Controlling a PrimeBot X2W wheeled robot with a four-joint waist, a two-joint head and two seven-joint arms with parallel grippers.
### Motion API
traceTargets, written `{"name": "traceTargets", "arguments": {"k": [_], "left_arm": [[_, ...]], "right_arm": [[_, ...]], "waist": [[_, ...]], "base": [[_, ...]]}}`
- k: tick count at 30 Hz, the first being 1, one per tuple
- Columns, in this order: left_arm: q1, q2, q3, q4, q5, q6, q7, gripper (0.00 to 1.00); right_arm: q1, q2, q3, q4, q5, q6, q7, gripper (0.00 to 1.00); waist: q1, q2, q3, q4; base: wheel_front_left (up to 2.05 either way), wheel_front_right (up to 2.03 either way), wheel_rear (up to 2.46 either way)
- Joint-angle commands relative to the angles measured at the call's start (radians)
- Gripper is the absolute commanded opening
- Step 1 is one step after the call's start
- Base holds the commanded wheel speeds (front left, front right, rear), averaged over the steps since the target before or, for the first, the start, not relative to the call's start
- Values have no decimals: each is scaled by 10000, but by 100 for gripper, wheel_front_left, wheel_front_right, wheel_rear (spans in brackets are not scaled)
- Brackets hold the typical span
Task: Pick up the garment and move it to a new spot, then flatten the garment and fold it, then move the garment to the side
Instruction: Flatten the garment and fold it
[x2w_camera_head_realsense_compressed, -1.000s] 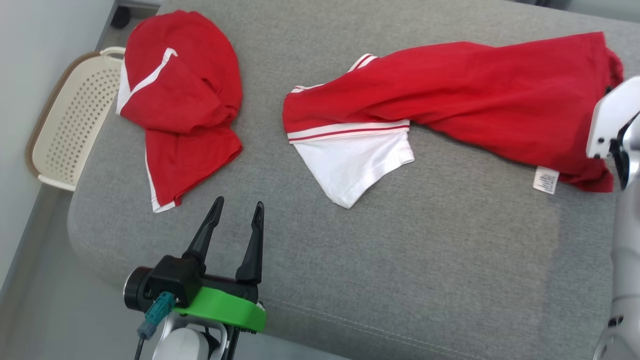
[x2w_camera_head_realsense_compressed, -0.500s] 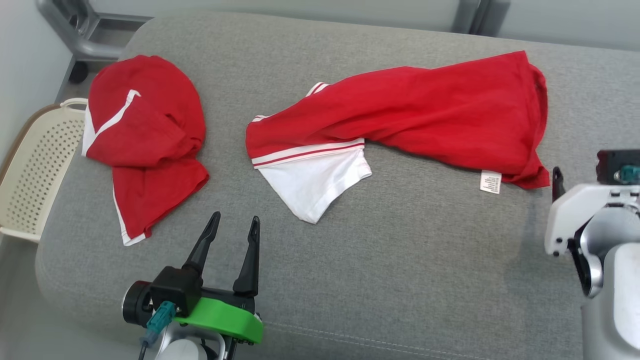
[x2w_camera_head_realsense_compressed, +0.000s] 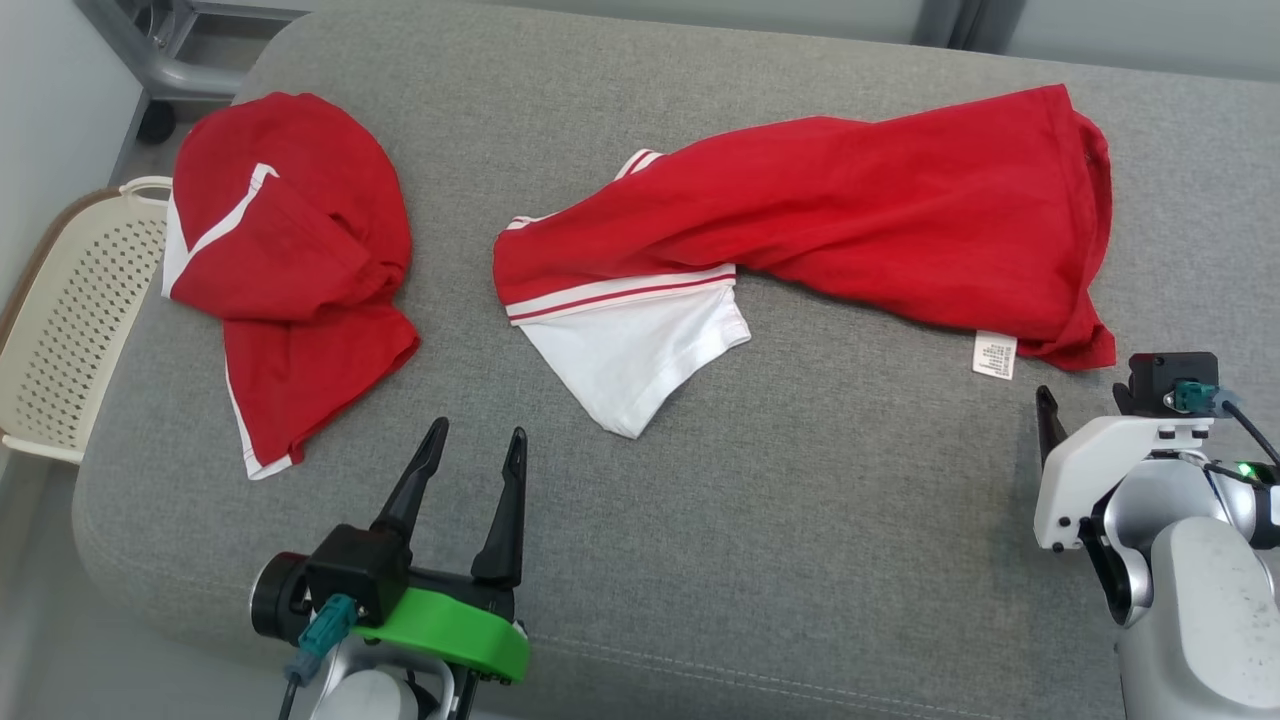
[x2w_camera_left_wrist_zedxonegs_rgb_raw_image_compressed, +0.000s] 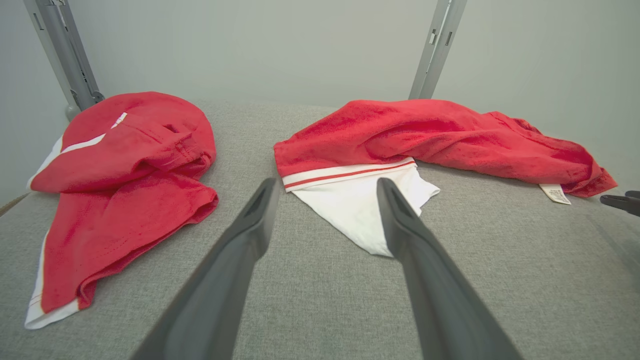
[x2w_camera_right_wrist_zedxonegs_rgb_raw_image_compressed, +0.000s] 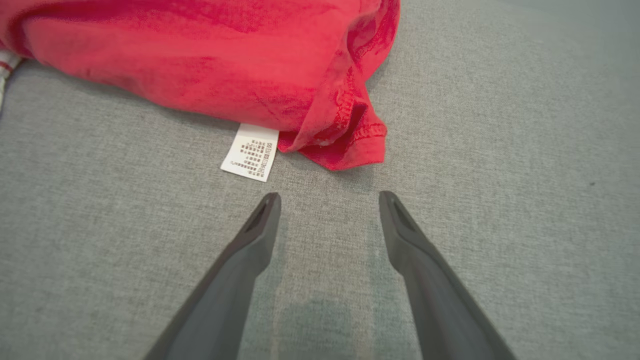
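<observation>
One red T-shirt (x2w_camera_head_realsense_compressed: 850, 215), judged to be the garment in hand, lay stretched across the back half of the grey seat cushion (x2w_camera_head_realsense_compressed: 850, 540). Its hem was toward the right edge, and its white sleeve (x2w_camera_head_realsense_compressed: 640, 355) pointed to the front near the middle. The shirt was rumpled and partly rolled on itself, not yet flat. Its care label (x2w_camera_right_wrist_zedxonegs_rgb_raw_image_compressed: 250, 152) stuck out by the hem corner, and the right gripper (x2w_camera_right_wrist_zedxonegs_rgb_raw_image_compressed: 330, 196) sat just short of that corner, fingers spread wide and holding nothing. A second before, that arm had overlapped the shirt's right end; since then it had drawn back toward the front right corner, though the view itself had also swung. That suggested the shirt had been let go at its new spot, with flattening next. The left gripper (x2w_camera_head_realsense_compressed: 477, 432) hovered wide and empty by the front edge, as before. A second red garment (x2w_camera_head_realsense_compressed: 290, 260) lay bunched at the left end, well apart, and a perforated cream basket (x2w_camera_head_realsense_compressed: 60, 340) stood beyond the left edge.
</observation>
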Motion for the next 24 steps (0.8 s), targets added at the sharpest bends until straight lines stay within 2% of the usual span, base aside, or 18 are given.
{"name": "traceTargets", "arguments": {"k": [1, 11, 24], "left_arm": [[-160, 13, -17, 16, -19, -13, 4, 100], [-321, 11, -90, 122, -199, 56, 4, 100], [-368, 10, -183, 194, -409, 119, 4, 100]], "right_arm": [[-195, -36, -29, 114, 73, -7, -155, 100], [-1120, -36, -436, 1675, 69, -7, -1333, 100], [-1875, -33, -1299, 2533, -827, -7, -1928, 100]], "waist": [[0, 0, 129, 124], [0, 0, 320, 326], [0, 0, 367, 396]], "base": [[0, 0, 0], [0, 0, 0], [0, 0, 0]]}}
